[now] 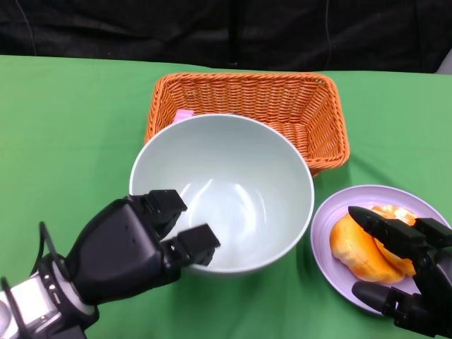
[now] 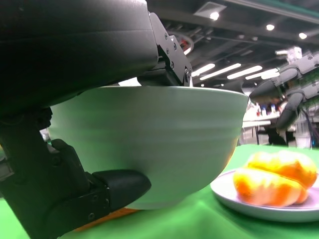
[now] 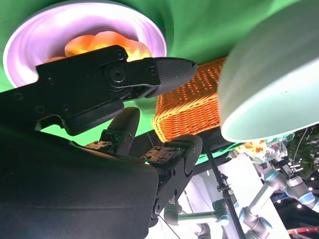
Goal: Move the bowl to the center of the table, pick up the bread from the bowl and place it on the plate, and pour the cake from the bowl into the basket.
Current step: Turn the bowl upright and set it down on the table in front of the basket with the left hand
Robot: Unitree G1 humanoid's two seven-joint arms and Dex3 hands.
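Note:
My left hand point(image 1: 134, 247) grips the near rim of the pale green bowl point(image 1: 240, 176), fingers inside and thumb under its wall point(image 2: 149, 139). The bowl is empty and is held in the air just in front of the orange wicker basket point(image 1: 282, 99). A small pink piece of cake point(image 1: 183, 114) shows in the basket behind the bowl's far rim. The orange bread point(image 1: 360, 247) lies on the lilac plate point(image 1: 367, 201) at the right. My right hand point(image 1: 409, 275) hovers over the plate's near side with its fingers spread above the bread point(image 3: 99, 42), holding nothing.
Green cloth point(image 1: 70, 127) covers the table, with a black curtain point(image 1: 106, 28) behind its far edge. Bowl, basket point(image 3: 189, 104) and plate point(image 3: 30, 40) are close together. Open cloth lies to the left of the basket and bowl.

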